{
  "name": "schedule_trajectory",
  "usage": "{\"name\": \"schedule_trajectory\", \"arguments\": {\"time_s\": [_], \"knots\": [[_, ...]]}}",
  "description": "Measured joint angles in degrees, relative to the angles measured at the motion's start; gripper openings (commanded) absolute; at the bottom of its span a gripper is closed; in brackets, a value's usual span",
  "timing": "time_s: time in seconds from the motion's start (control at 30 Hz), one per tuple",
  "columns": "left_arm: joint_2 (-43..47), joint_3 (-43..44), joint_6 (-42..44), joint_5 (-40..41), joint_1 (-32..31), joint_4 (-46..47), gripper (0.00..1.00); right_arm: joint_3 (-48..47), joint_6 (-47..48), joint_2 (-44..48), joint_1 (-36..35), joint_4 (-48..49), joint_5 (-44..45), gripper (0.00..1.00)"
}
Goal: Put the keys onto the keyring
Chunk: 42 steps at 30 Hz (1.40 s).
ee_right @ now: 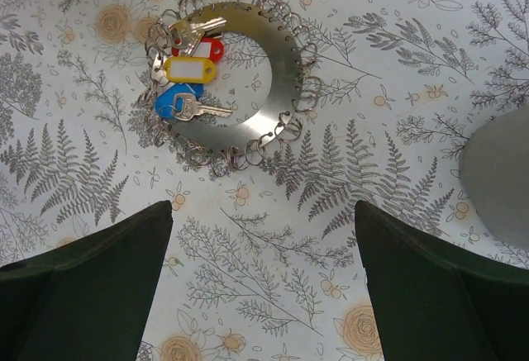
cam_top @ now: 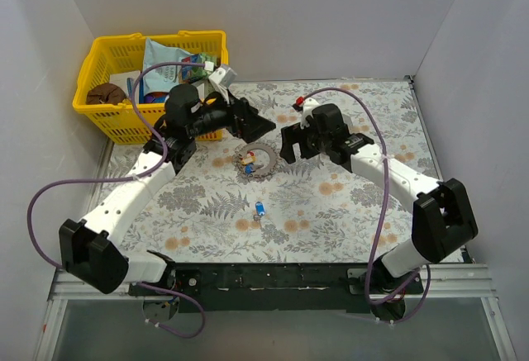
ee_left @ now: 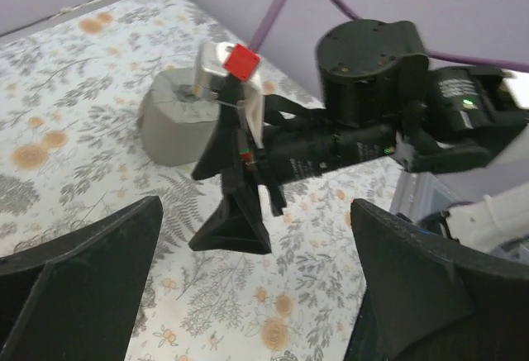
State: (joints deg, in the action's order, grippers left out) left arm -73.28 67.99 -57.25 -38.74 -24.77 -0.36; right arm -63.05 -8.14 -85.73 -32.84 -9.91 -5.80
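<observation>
Silvery keyring (ee_right: 285,64) is lying flat on the floral cloth (cam_top: 331,204), pretty much dead centre, between the two grippers. It's a flat metal ring with loads of little wire loops round the rim. A bunch of keys (ee_right: 188,70) sits on its left side in the right wrist view: a blue tag with a silver key, a yellow tag, a red tag and a bare silver key at the top. Can't tell whether they're properly hooked on the loops or just lying there. One more blue key (cam_top: 259,208) is on its own on the cloth, apart from the ring, towards the arm bases.

Left gripper (cam_top: 252,115) hovers just past the ring on the basket side, jaws spread wide, nothing between them. Right gripper (cam_top: 287,144) is just beside the ring on the other side, jaws wide apart too and empty; its wrist camera looks straight down at the ring. The two grippers are near each other, fingers pointing at one another, not touching as far as I can see.

Grey cylinder (ee_left: 169,134) stands on the cloth on the far side of the right gripper. Yellow basket (cam_top: 116,121) full of stuff is in the far left corner.
</observation>
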Motion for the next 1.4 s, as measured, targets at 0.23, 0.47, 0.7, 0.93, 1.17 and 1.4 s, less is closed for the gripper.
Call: {"name": "schedule_trajectory", "arguments": {"time_s": [0.23, 0.47, 0.7, 0.93, 1.17, 1.4], "knots": [[-2.8, 2.4, 1.4, 24.3, -1.9, -8.0, 0.98, -5.1, 0.5, -8.0, -1.0, -0.8, -0.8, 0.87], [-0.6, 2.9, -1.7, 33.4, 2.4, -11.7, 0.98, -15.6, 1.6, -21.4, -3.4, -2.3, -3.8, 0.63], [-7.1, 8.5, -1.7, 29.5, 6.3, -20.4, 0.98, -23.5, 2.1, -31.7, -6.8, -3.3, -5.6, 0.31], [-7.1, 6.8, -1.2, 29.1, 6.8, -23.5, 0.98, -24.8, 0.6, -36.1, -7.6, -3.3, -5.5, 0.11], [-0.4, 1.8, 0.8, 28.9, 7.0, -20.8, 0.98, -22.5, -1.0, -36.1, -7.3, 0.1, -3.4, 0.06], [-0.3, 1.8, 0.9, 28.9, 7.0, -19.3, 0.98, -17.2, -1.4, -32.8, -7.2, 2.4, -3.1, 0.06]]}}
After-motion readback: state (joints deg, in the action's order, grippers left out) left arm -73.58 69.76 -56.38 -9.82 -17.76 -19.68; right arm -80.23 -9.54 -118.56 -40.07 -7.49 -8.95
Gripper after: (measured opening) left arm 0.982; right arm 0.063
